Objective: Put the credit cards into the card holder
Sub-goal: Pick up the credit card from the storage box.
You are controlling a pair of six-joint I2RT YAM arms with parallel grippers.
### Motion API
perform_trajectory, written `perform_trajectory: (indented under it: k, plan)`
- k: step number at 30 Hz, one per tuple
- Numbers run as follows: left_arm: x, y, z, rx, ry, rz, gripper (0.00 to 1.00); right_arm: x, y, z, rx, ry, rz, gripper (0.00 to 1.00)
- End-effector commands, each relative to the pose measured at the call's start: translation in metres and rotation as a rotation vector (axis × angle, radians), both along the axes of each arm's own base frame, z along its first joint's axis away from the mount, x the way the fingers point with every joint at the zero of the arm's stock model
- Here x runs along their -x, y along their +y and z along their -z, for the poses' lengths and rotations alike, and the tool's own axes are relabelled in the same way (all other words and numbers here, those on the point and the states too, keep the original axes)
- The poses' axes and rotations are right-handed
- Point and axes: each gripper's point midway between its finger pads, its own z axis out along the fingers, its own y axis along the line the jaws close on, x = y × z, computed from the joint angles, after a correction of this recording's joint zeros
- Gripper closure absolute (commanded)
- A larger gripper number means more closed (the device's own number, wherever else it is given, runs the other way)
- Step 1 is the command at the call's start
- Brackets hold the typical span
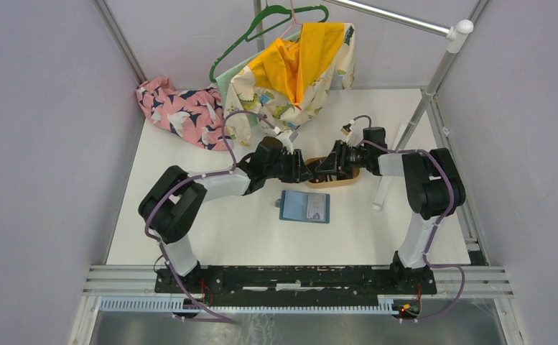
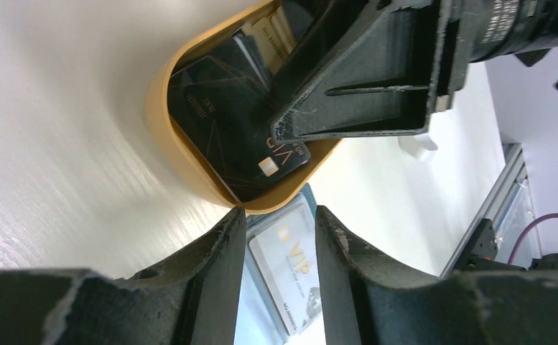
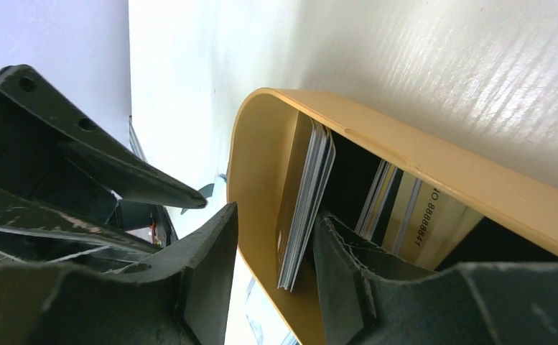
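**Card pick-up from the tray, holder laid open to receive**
The card holder point(image 1: 295, 205) lies open on the desk point(image 1: 211, 230), lower centre of the overhead frame, with a pale card point(image 1: 319, 208) on it. Beyond it, the left gripper point(image 2: 279, 213) is released at the tray point(image 3: 405, 158) rim, open; whether it is bracing it or moving cannot be told. The right gripper point(image 3: 274, 214) straddles the upright credit cards point(image 3: 304, 208) and the end wall; it is not clamping yet.

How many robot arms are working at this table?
2. The left arm reaches in from the left and the right arm from the right; both meet at the wooden tray in the middle. None seems hidden.
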Motion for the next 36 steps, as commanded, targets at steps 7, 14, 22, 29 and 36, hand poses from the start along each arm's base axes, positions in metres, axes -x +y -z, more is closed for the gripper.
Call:
perform_trajectory:
  k: [7, 14, 22, 29, 36]
  plan:
    - [-0.002, 0.011, -0.044, 0.030, -0.094, -0.035, 0.52, -0.008, 0.002, -0.022, -0.039, -0.073, -0.019, 0.53]
    - [0.001, 0.016, -0.042, 0.024, -0.092, -0.038, 0.52, -0.006, 0.015, -0.004, 0.014, -0.073, -0.070, 0.51]
    - [0.005, 0.020, -0.040, 0.018, -0.091, -0.042, 0.52, -0.005, 0.022, 0.017, 0.101, -0.060, -0.093, 0.50]
    - [0.007, 0.024, -0.041, 0.008, -0.094, -0.051, 0.52, -0.010, 0.019, -0.003, 0.078, -0.097, -0.097, 0.55]
    - [0.007, 0.026, -0.038, -0.001, -0.091, -0.055, 0.52, -0.014, 0.002, -0.009, 0.059, -0.092, -0.061, 0.91]
